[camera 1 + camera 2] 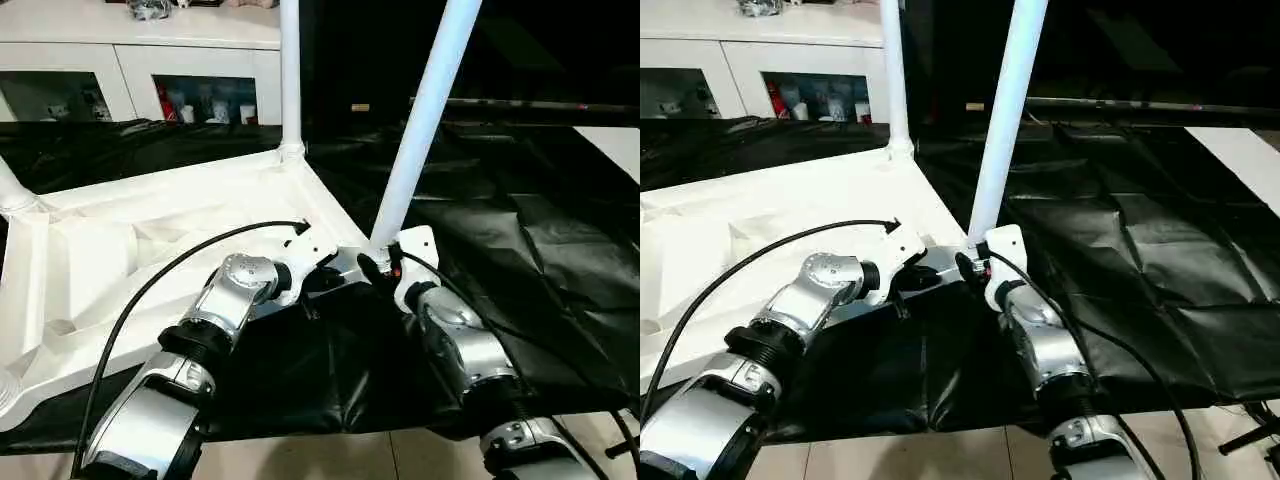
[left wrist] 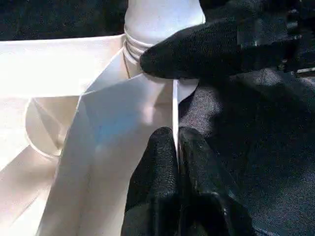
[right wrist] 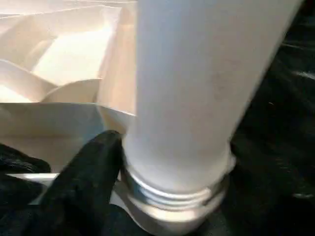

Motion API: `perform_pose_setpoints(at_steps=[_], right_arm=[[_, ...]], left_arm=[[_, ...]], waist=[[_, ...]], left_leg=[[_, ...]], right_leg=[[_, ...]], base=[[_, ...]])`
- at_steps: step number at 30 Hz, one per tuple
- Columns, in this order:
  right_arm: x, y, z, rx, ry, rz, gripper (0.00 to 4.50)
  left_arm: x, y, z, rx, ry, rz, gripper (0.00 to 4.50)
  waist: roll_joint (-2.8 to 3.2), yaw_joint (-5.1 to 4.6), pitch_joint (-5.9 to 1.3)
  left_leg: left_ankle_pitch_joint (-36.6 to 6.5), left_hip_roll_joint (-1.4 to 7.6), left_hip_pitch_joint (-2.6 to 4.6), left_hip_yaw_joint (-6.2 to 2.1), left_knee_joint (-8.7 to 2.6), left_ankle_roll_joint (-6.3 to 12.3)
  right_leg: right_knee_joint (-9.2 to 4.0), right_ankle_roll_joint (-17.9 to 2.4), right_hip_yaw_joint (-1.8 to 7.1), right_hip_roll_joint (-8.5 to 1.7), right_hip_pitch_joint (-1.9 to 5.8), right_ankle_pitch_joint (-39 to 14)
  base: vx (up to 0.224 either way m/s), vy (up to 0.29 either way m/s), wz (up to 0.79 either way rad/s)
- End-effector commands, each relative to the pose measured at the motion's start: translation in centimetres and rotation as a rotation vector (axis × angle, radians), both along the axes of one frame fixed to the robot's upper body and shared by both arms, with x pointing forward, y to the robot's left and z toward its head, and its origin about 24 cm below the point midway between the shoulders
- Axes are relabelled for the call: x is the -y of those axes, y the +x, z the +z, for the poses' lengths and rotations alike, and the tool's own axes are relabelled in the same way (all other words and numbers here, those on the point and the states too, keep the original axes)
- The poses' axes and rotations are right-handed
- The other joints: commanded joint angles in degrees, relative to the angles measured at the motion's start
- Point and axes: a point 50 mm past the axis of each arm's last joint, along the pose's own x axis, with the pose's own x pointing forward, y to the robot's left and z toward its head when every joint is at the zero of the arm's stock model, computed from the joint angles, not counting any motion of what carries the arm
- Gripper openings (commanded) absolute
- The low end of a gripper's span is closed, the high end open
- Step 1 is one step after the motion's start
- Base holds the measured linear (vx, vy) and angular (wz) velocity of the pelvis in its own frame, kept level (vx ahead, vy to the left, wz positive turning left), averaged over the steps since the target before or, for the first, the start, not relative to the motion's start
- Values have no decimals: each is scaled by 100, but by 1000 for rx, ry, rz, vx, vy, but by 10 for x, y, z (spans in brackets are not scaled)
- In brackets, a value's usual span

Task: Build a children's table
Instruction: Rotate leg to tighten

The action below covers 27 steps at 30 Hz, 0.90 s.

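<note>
White tabletop, white legs; black cloth; silver forearms; black pincer fingers.

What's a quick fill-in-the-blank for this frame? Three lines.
The left gripper is shut on the ____ of the upturned tabletop. The leg beside the right gripper leans, while the far leg stands ____. The tabletop lies on a ____ cloth.
Missing: rim; upright; black.
</note>
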Motion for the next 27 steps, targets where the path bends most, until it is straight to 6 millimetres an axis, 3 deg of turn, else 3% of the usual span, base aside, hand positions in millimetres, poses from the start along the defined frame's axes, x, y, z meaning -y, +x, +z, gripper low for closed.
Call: perform_pose_setpoints(at_steps=[1,5,6,9,13,18,22,23,27], right_arm=[[-6,1,7,21,2,104,384],[9,-1,18,35,-27,279,391],[16,-7,21,25,-39,388,391],[25,-15,22,0,-55,496,391],[37,-28,26,-41,-98,657,391],[41,-35,26,-71,-127,737,391],[39,-32,27,-65,-109,712,391],[36,-30,28,-56,-91,703,363],[32,-30,28,-44,-59,710,351]], left_arm=[[7,-13,-14,-65,-17,-87,0],[-6,-18,-11,-66,-50,-178,0],[-13,-21,-10,-79,-56,-214,0],[-19,-25,-10,-99,-50,-253,0],[-29,-32,-6,-134,-66,-326,0],[-37,-42,-2,-173,-81,-400,0],[-39,-43,-1,-169,-84,-403,0],[-39,-43,0,-166,-86,-399,0],[-39,-45,-1,-176,-88,-399,0]], waist=[[-41,20,-259],[-71,66,-274],[-61,92,-276],[-48,115,-268],[-58,110,-253],[-56,86,-231],[-50,81,-244],[-49,81,-248],[-52,68,-250]], left_leg=[[-1558,57,-37,17,-381,154],[-1213,59,-57,47,-342,328],[-1120,74,-58,44,-336,409],[-963,84,-57,57,-324,531],[-1079,106,-57,50,-334,520],[-1330,105,-42,52,-358,372],[-1222,108,-35,51,-354,338],[-1192,108,-36,50,-352,338],[-1100,96,-51,54,-344,378]], right_leg=[[-506,-926,173,-231,224,-1461],[-459,-1059,172,-237,255,-1030],[-434,-1128,168,-247,274,-854],[-396,-1264,164,-229,275,-494],[-401,-1310,161,-241,282,-644],[-458,-1192,165,-247,232,-1311],[-436,-1215,169,-240,227,-1135],[-428,-1228,169,-239,232,-1070],[-404,-1292,162,-232,246,-826]], base=[[0,0,0],[0,0,0],[0,0,0],[0,0,0],[0,0,0],[0,0,0],[0,0,0],[0,0,0],[0,0,0]])
